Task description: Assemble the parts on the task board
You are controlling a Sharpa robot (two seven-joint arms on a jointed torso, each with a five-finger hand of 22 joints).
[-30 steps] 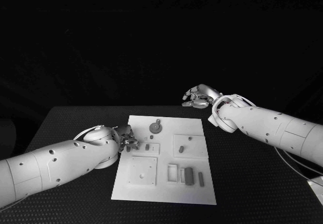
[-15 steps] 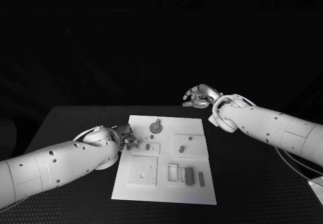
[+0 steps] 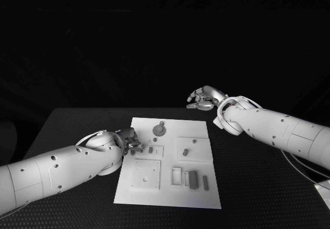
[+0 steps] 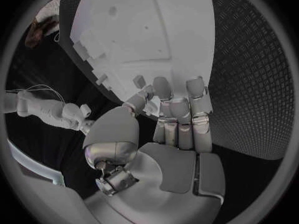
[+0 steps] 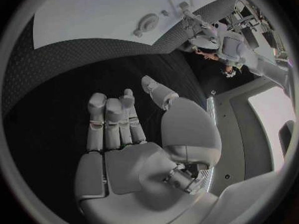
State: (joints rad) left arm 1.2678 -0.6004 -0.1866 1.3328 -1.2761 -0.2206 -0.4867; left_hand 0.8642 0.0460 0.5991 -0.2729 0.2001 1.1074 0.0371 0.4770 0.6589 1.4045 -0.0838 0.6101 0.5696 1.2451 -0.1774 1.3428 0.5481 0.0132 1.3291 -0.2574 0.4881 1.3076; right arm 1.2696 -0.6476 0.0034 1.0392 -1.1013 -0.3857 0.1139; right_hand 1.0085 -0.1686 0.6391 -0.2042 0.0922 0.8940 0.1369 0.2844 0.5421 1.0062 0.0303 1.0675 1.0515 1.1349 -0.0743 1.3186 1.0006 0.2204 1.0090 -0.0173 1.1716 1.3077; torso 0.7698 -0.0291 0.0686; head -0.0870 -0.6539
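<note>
Black worktop (image 3: 76, 124) is carrying the white board (image 3: 172, 193) in its middle, and the two arms are coming at it from opposite sides. Left arm (image 3: 55, 167) is reaching in low over the board's left edge, while the right arm (image 3: 275, 129) is hanging raised beyond the board's far right corner, well apart from any part. On the board several small parts are lying or standing: a round part (image 3: 159, 130) near the far edge, a peg (image 3: 184, 152) in the square pad on the right, a short peg (image 3: 150, 150) in the pad beside the left robot hand, and a row of bars (image 3: 194, 179) toward the near edge. Left robot hand (image 3: 130, 142) is hovering at the left pad with fingers (image 4: 163, 89) bunched over the board's edge; whether anything is pinched there I cannot tell, since the fingertips are hiding the spot. Right robot hand (image 3: 203, 98) is idling with fingers loosely curled and nothing in it. To do this step well, I judge the left hand should be staying closed and steady at the left pad, opening only once its work there is done, and keeping clear of the neighbouring pad's rim so the small piece is not knocked aside.
</note>
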